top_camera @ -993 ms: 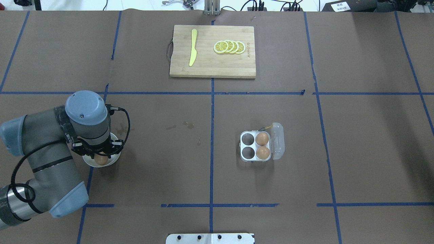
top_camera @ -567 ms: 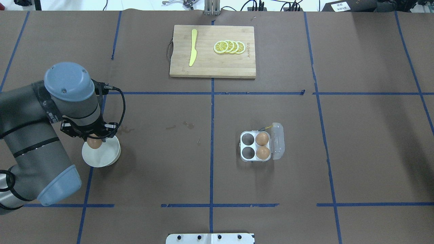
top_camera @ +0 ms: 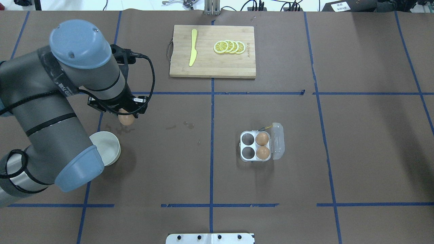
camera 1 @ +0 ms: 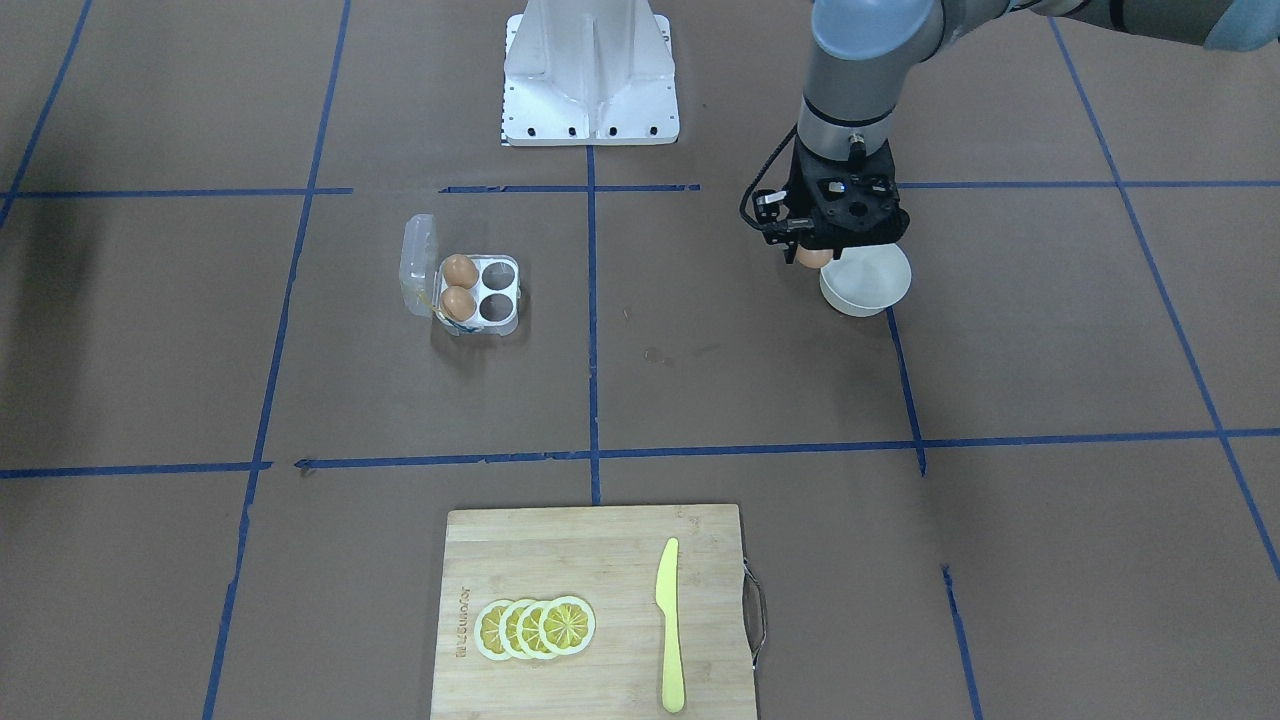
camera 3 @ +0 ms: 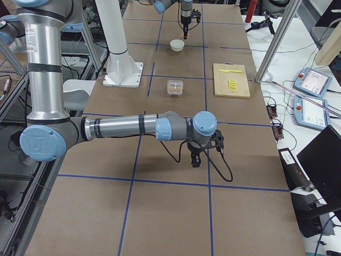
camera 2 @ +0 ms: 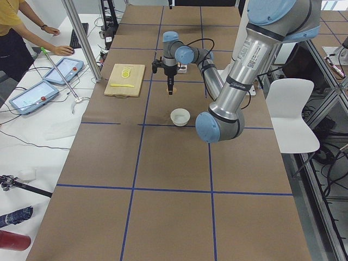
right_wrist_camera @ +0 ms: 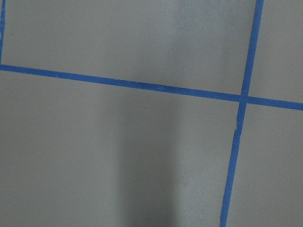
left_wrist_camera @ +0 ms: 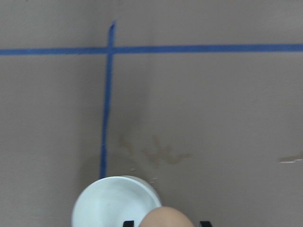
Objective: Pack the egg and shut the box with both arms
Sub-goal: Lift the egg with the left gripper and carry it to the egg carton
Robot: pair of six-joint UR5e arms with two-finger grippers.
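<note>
- Left end effector [top_camera: 126,117]: raised above the bench [top_camera: 190,169], fingers closed on the egg [top_camera: 126,120], which projects beneath them. The egg's top is hidden, so its long axis cannot be told.
- Bowl [top_camera: 118,149]: white, nothing inside, just beside and below this end effector, on the robot's side of it.
- Box [top_camera: 241,146]: well apart from it, toward the robot's right. The lid [top_camera: 278,140] is open on the right side, with two brown eggs [top_camera: 262,138] in the cells beside the lid.
- Right end effector [camera 3: 196,160]: raised over the bench; its opening cannot be told.
</note>
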